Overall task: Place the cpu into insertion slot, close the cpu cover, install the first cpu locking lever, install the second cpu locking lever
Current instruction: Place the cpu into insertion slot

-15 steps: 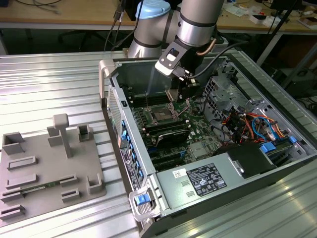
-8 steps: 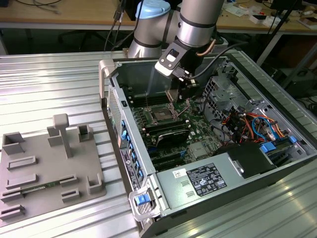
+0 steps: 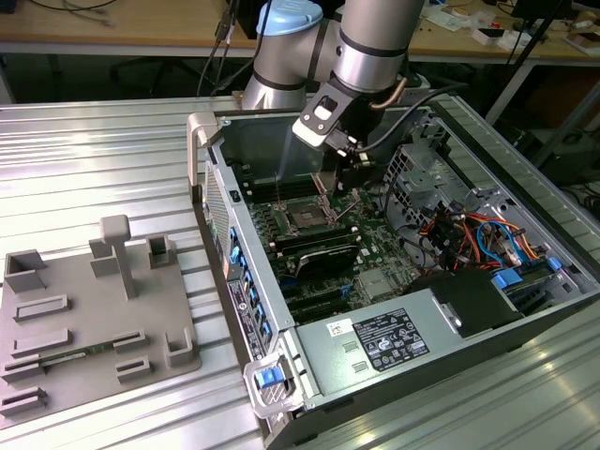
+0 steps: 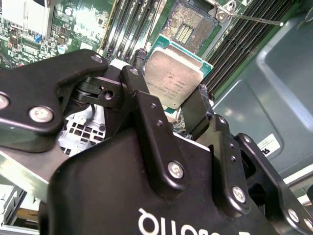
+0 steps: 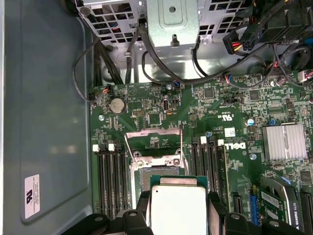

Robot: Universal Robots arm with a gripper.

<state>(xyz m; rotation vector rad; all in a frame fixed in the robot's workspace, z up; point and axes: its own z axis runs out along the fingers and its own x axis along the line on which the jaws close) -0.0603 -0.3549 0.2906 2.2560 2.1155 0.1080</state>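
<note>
The cpu (image 4: 172, 78) is held in the air, silvery top facing the camera in both wrist views (image 5: 178, 211), green edge showing around it. It is not seated and hangs clear of the board. The gripper (image 4: 170, 98) pinches it by two opposite edges, one black finger (image 4: 139, 88) on each side, closed onto the chip.

The insertion slot (image 4: 188, 24) lies just beyond the cpu, bare, with its contact field exposed. In the first wrist view the cpu hides part of the slot (image 5: 145, 177). The cpu cover (image 5: 152, 133) is swung up and open on the far side of the slot, with green board visible through its window. A thin metal lever (image 4: 254, 19) sticks out free beside the slot, not latched. Black memory slots (image 5: 110, 176) flank the slot on both sides. A finned grey heatsink (image 5: 285, 142) sits well apart on the board.

In the exterior view the gripper (image 3: 354, 173) hangs inside the open computer case (image 3: 246, 246), at about 2 o'clock of the slot (image 3: 307, 216). The case lies on its side on a ribbed metal surface (image 3: 94, 159). A grey fixture plate (image 3: 84, 319) rests at the case's 9 o'clock, apart from it.
</note>
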